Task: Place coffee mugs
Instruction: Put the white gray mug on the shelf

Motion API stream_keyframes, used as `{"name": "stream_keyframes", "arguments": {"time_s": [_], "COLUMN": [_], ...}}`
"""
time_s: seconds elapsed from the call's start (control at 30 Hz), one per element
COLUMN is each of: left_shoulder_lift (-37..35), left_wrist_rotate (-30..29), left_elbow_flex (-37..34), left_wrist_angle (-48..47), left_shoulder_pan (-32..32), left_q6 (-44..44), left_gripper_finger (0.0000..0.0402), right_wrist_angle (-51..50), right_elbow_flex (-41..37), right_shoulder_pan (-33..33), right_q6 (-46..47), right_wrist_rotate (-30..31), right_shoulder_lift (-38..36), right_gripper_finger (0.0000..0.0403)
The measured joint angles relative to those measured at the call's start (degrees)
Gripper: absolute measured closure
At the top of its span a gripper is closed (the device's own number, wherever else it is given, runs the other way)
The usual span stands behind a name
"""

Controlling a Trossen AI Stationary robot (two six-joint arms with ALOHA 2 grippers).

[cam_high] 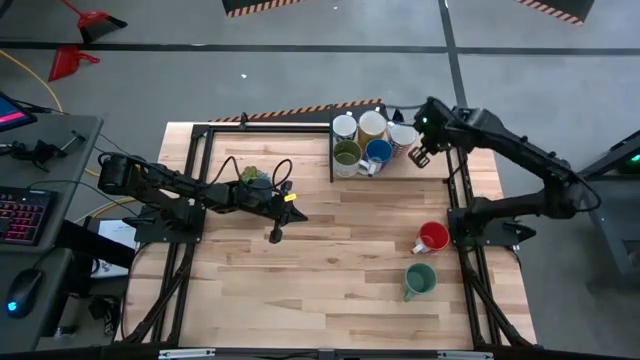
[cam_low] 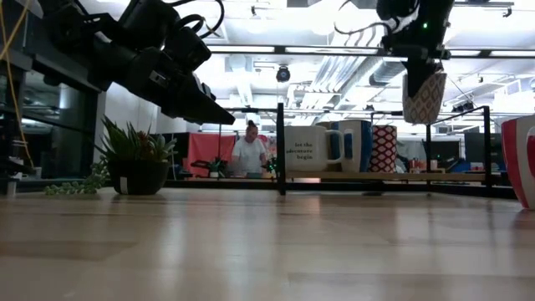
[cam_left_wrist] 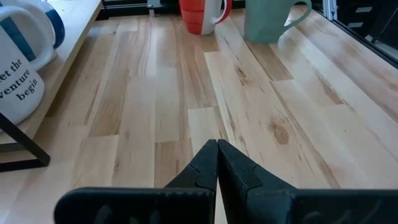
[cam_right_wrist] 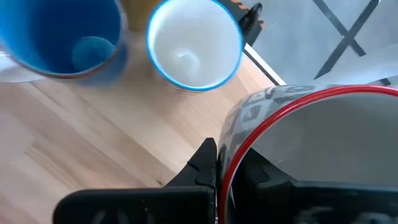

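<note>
Several mugs stand on a black-framed wooden shelf (cam_high: 400, 172) at the table's far side: white (cam_high: 344, 127), cream (cam_high: 372, 123), olive (cam_high: 347, 153) and blue (cam_high: 378, 152). My right gripper (cam_high: 418, 152) is at the shelf's right end, shut on a red-rimmed patterned mug (cam_high: 402, 136). In the low view that mug (cam_low: 424, 96) hangs above the shelf. A red mug (cam_high: 432, 237) and a teal mug (cam_high: 420, 280) stand on the table near its right side. My left gripper (cam_high: 276, 235) is shut, holds nothing, and hovers over the table's middle. My right gripper (cam_right_wrist: 227, 155) pinches the patterned mug's wall at its red rim (cam_right_wrist: 249, 140), one finger (cam_right_wrist: 204, 160) outside and one inside the mug. The fingers come from above, pointing down. The mug is lifted clear of the shelf and hangs upright below the fingers (cam_low: 424, 96).
A small potted plant (cam_high: 255, 178) sits under the left arm. The shelf's black frame posts (cam_low: 280, 150) rise from the table. In the left wrist view, bare wood (cam_left_wrist: 186, 93) lies between the shelf and the red mug (cam_left_wrist: 202, 15) and teal mug (cam_left_wrist: 267, 22).
</note>
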Motion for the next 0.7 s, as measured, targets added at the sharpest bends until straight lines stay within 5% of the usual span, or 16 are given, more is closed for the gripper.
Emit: {"name": "stream_keyframes", "arguments": {"time_s": [0.7], "left_shoulder_lift": [0.00], "left_wrist_rotate": [0.00], "left_elbow_flex": [0.00], "left_wrist_angle": [0.03], "left_shoulder_pan": [0.00], "left_q6": [0.97], "left_gripper_finger": [0.0402], "right_wrist_angle": [8.97], "right_elbow_flex": [-1.68], "right_shoulder_pan": [-16.81], "right_q6": [-11.49], "right_wrist_rotate": [-10.28], "right_shoulder_lift": [12.44], "right_gripper_finger": [0.0403]}}
